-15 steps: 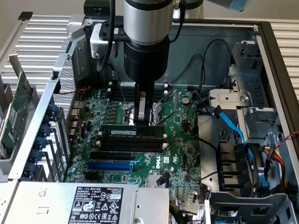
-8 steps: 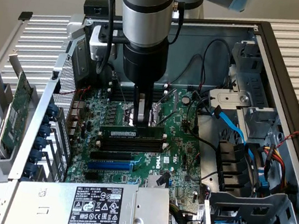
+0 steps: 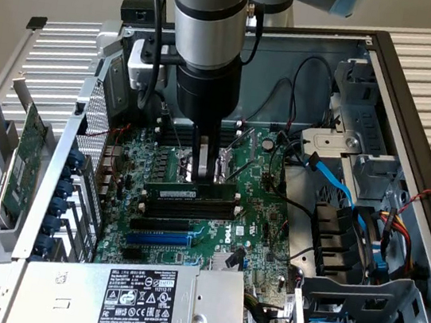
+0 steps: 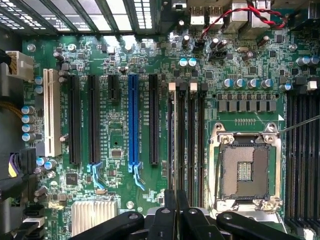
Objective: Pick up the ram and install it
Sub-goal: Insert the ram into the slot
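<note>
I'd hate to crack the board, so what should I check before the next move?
1. Memory stick standing upright along the black slots: ok.
2. Hand shut, down at the stick: ok.
3. Hand gripping the stick or just pressing it: cannot tell.
4. Stick pushed fully home: cannot tell.
5. Slots beside the stick empty: ok.
6. Blue cable away from the hand: ok.

We see the case (image 3: 412,109) in dull grey metal, the ram (image 3: 194,195) paper-labelled, the fingers (image 4: 167,220) matt black.
</note>
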Robot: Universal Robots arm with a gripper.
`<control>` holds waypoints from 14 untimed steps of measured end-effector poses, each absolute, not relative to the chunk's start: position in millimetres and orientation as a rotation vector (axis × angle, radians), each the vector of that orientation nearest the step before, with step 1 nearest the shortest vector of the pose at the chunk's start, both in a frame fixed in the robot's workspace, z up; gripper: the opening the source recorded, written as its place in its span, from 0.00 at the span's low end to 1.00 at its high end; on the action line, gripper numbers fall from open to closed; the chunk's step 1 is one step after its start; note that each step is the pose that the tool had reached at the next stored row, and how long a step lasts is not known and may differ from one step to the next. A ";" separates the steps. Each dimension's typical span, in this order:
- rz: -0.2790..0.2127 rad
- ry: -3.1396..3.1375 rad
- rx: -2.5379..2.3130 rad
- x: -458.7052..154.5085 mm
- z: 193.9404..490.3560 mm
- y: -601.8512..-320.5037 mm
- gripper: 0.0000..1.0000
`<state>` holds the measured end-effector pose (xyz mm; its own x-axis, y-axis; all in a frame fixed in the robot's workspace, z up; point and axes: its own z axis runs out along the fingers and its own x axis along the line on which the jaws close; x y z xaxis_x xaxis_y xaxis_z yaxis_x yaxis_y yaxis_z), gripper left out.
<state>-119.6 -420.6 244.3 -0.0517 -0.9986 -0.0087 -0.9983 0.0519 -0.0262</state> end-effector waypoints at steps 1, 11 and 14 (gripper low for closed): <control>-0.020 2.261 -2.146 -119.6 243.8 -420.6 0.13; -0.021 2.260 -2.146 -120.1 238.8 -420.6 0.13; -0.022 2.260 -2.145 -120.8 237.4 -420.6 0.13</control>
